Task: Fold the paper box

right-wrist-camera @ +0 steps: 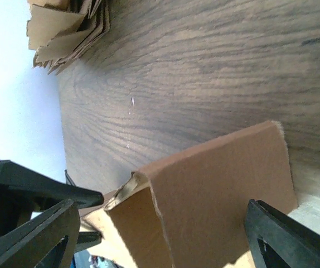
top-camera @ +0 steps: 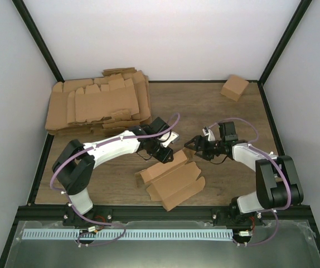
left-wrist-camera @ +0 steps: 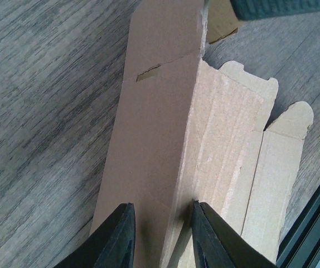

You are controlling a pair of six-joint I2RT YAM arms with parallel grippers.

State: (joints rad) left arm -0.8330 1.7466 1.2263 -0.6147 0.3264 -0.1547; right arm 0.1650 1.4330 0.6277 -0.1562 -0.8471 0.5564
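The paper box (top-camera: pixel 171 178) is lying on the table (top-camera: pixel 216 114), in the front middle between the two arms. It is only partly formed: one long panel is standing up as a ridge and the rounded flaps are spreading flat towards the near edge. The left gripper (top-camera: pixel 163 152) is pinching that raised ridge; in its wrist view the left gripper (left-wrist-camera: pixel 161 205) has the paper box (left-wrist-camera: pixel 154 139) clamped between both fingers near the middle of the ridge. The right gripper (top-camera: pixel 196 146) is holding nothing. From its own camera the right gripper (right-wrist-camera: pixel 163 206) is standing wide, straddling the upright end flap of the paper box (right-wrist-camera: pixel 216 190), and neither finger looks to be touching it. Here's the worry: one narrow pinch near the middle is carrying the whole fold, so I'd expect either end of the ridge to sag or spring flat along its crease. If the left arm pulls, the box may pivot around that pinch and skid towards the front rail. If the right jaws close off-centre, they risk crumpling the flap's corner rather than bending it on the score line. The pile of blanks (top-camera: pixel 98 103) and the small carton (top-camera: pixel 234 87) are sitting well apart at the back, posing no trouble.
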